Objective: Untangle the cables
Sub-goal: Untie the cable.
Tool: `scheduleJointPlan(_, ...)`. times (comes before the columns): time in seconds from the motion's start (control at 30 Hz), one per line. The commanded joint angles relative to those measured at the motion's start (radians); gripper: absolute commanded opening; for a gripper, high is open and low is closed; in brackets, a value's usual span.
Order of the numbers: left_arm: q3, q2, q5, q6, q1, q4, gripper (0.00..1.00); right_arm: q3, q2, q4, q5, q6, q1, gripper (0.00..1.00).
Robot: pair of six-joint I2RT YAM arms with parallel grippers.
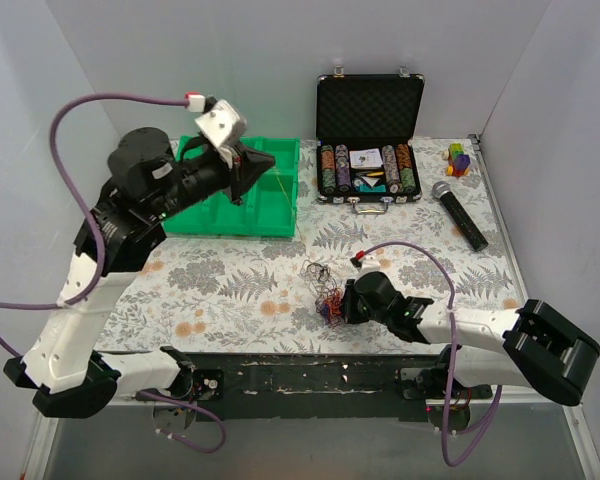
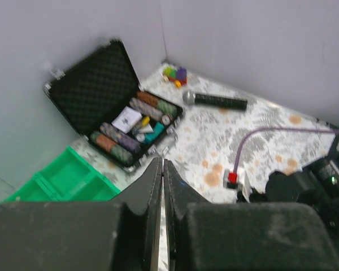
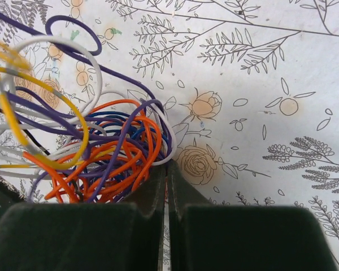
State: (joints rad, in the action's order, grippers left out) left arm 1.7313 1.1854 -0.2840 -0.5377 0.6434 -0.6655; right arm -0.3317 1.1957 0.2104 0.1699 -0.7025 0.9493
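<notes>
A snarl of thin orange, purple, white and yellow wires (image 3: 116, 155) lay just left of my closed right gripper (image 3: 165, 169); my left gripper (image 2: 162, 165) was shut too.

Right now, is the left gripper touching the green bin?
Apart. The left wrist view shows the shut left gripper high up, with the green bin far below it.

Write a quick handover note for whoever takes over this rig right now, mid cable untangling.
Left gripper: fingers shut, raised above the green bin; a thin yellowish wire may hang from it.
Right gripper: fingers shut, tips at the edge of the cable tangle on the table; grip on a wire unclear.
Done: at most one wire out.
Left: nearly all; orange, purple, white and yellow wires lie knotted.
</notes>
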Motion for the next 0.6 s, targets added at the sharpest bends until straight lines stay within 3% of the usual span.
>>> scheduleJointPlan(0.0,0.183,-0.003,0.106,0.041,-0.007,0.075,0.0,-0.003,0.067,-0.12,0.042,-0.006,0.003,0.01)
scheduleJointPlan(0.1,0.275,0.016,0.173,0.076,-0.007,0.137,0.0,0.003,0.085,-0.118,0.043,-0.014,0.002,0.01)
scheduleJointPlan(0.3,0.338,0.019,0.388,0.154,-0.007,0.412,0.0,0.002,0.108,-0.121,0.045,-0.012,0.002,0.01)
scheduleJointPlan(0.37,0.34,0.023,0.485,0.174,-0.007,0.524,0.0,0.002,0.116,-0.118,0.045,-0.014,0.002,0.01)
scheduleJointPlan(0.43,0.314,0.022,0.59,0.197,-0.007,0.688,0.1,0.003,0.126,-0.117,0.042,-0.02,0.002,0.01)
scheduleJointPlan(0.57,0.252,0.016,0.637,0.297,-0.008,0.806,0.11,0.002,0.136,-0.111,0.037,-0.018,0.002,0.01)
